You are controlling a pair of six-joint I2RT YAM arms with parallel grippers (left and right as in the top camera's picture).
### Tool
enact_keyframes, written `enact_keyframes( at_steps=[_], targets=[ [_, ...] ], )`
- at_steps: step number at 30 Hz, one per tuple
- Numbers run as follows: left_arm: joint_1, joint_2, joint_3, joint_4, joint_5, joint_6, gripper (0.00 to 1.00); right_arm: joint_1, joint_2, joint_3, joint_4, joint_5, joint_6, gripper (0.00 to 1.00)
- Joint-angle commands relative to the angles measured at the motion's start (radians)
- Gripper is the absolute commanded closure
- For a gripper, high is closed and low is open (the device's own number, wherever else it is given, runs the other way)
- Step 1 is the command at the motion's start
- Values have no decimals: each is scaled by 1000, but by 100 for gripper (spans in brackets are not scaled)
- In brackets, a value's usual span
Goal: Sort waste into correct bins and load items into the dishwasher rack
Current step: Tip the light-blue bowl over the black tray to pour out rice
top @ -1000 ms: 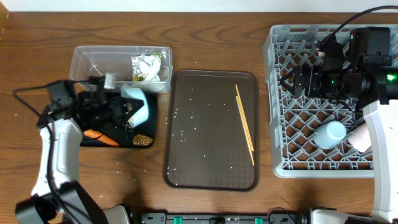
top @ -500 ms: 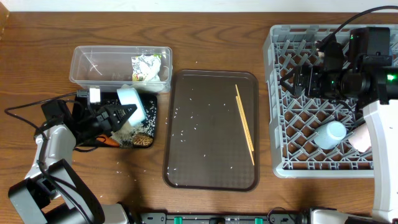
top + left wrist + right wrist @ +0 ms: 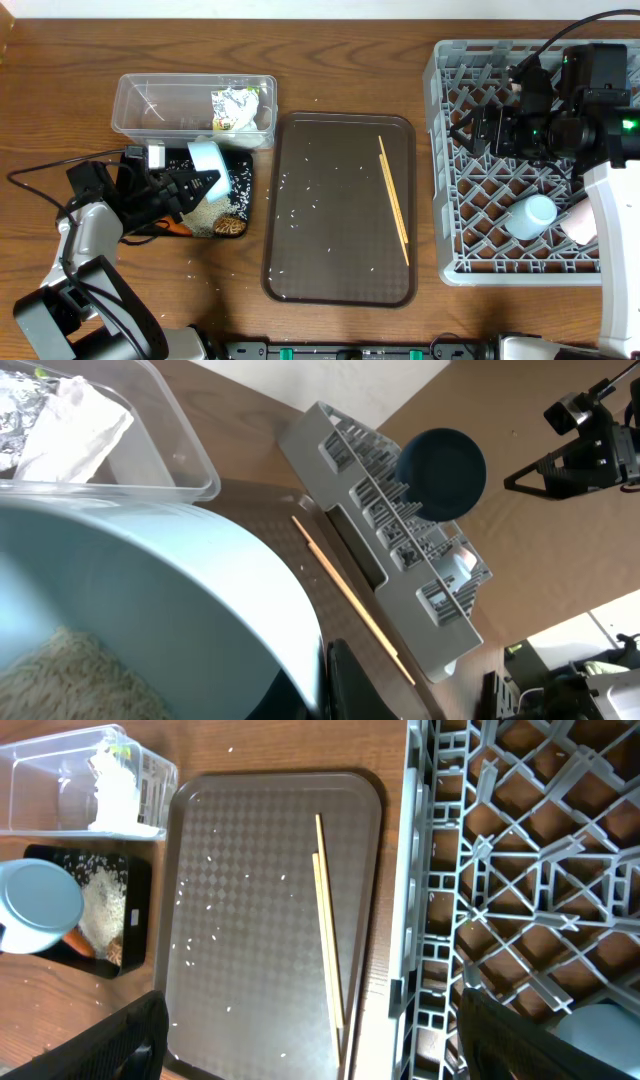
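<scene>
Bright, even light is falling across the worktop point(image 3: 340, 70); a soft shadow is lying just beside the dishwasher rack point(image 3: 452, 230).

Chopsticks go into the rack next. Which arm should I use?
Right. The right gripper hangs open and empty over the dishwasher rack, and the chopsticks lie on the rack side of the brown tray. The left gripper is shut on the bowl, tipped over the black tray.

The left gripper point(image 3: 203, 183) has tipped the pale bowl point(image 3: 212, 160) further over the black tray point(image 3: 243, 172), where loose rice point(image 3: 205, 217) now lies piled, partly covering the carrot point(image 3: 176, 227).
</scene>
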Motion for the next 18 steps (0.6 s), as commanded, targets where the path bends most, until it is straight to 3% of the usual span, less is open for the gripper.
enact_keyframes(
  at_steps=[1, 2, 5, 9, 11, 12, 16, 17, 18],
  targets=[
    [29, 5, -5, -2, 15, 2, 94, 5, 0, -2, -8, -4, -11, 15],
    [39, 5, -5, -2, 91, 0, 94, 5, 0, -2, -12, -4, -14, 15],
    [32, -2, -3, -13, 101, -68, 94, 5, 0, -2, -15, -1, -22, 15],
    [48, 8, -4, 4, -92, -104, 94, 5, 0, -2, -6, -1, -21, 14],
    [60, 13, -4, 9, 108, -145, 94, 5, 0, -2, -3, -1, -21, 14],
    [61, 13, -1, 3, 101, -167, 94, 5, 0, -2, -3, -1, -21, 14],
    [63, 10, -1, 10, -84, -155, 94, 5, 0, -2, 7, -1, -21, 14],
    [67, 12, -1, 15, -43, -207, 94, 5, 0, -2, 10, -1, -21, 14],
    [69, 13, -2, 14, 101, -217, 94, 5, 0, -2, 11, -1, -21, 14]
  ],
)
